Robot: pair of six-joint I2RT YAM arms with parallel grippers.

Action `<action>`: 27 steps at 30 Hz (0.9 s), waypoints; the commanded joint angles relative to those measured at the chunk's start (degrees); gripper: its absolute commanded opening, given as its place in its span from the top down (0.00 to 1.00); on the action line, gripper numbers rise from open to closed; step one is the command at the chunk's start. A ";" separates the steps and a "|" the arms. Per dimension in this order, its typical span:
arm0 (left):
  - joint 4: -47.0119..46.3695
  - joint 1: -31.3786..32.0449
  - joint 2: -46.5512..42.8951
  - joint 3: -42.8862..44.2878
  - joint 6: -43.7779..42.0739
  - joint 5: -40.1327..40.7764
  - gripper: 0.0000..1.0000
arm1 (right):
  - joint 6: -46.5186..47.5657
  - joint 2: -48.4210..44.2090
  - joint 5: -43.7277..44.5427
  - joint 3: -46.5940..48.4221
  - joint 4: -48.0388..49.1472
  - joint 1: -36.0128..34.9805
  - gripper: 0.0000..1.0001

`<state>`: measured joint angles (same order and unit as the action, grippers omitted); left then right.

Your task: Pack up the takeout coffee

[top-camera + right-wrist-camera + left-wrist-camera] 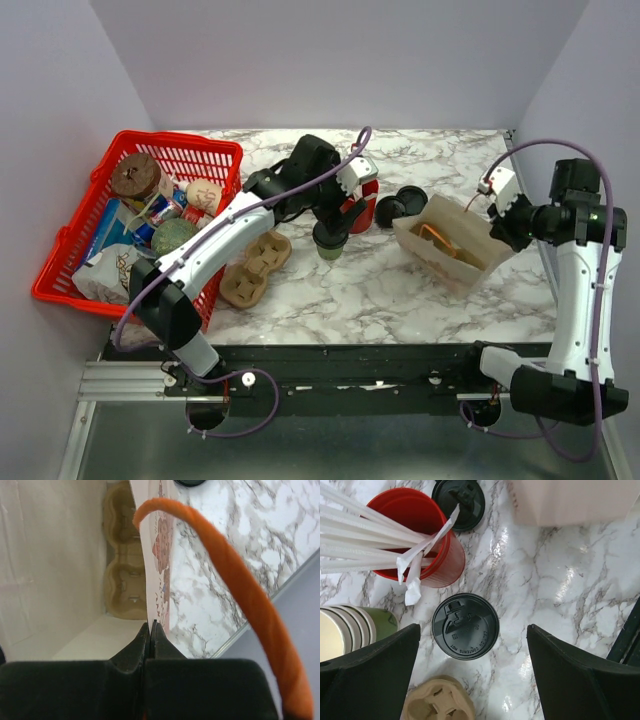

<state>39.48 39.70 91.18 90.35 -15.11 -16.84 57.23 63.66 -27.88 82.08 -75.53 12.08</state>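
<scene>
On the marble tabletop point(560, 580), just in front of the red cup point(440, 560) stuffed with white straws point(360, 535), the takeout coffee point(465, 626) stands upright beneath my left pincer point(473, 630). That pincer is spread wide and grips nothing. Its two dark fingers point(370, 675) sit on either side of the cup's round black lid, with bare marble showing between each finger and the lid's rim. The coffee's long axis runs straight up and down, lid uppermost and facing my wrist camera, so the olive-green body is hidden there. The lid's raised sip spout lies on the side nearer the red cup. A stack of lidless paper cups point(342, 630) stands close by my left finger, a pulp cup carrier point(437, 702) lies just below the coffee in the wrist view, and a spare black lid point(459, 502) rests beyond the red cup.

Well apart to the right, my right pincer point(150, 627) is clenched tight on the top edge of the paper bag point(455, 262), whose orange handle point(225, 580) arcs past it. Inside the bag lies a second pulp carrier point(122, 570). A red basket point(60, 270) of groceries sits at the tabletop's far left.
</scene>
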 commanded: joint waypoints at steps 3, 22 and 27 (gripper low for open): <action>6.66 -0.59 7.51 5.72 6.59 7.35 0.01 | 1.21 7.96 -2.44 8.70 -10.69 8.75 1.00; 13.25 -1.29 14.47 8.62 10.37 11.31 0.04 | -4.15 9.64 -4.73 5.28 -4.45 8.93 0.98; 13.43 -1.29 15.08 8.00 10.02 9.99 0.02 | -4.15 9.03 -4.73 4.40 -4.10 8.93 0.98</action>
<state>51.22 38.63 105.56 98.83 -5.74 -6.87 54.22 73.93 -30.52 87.61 -76.40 20.75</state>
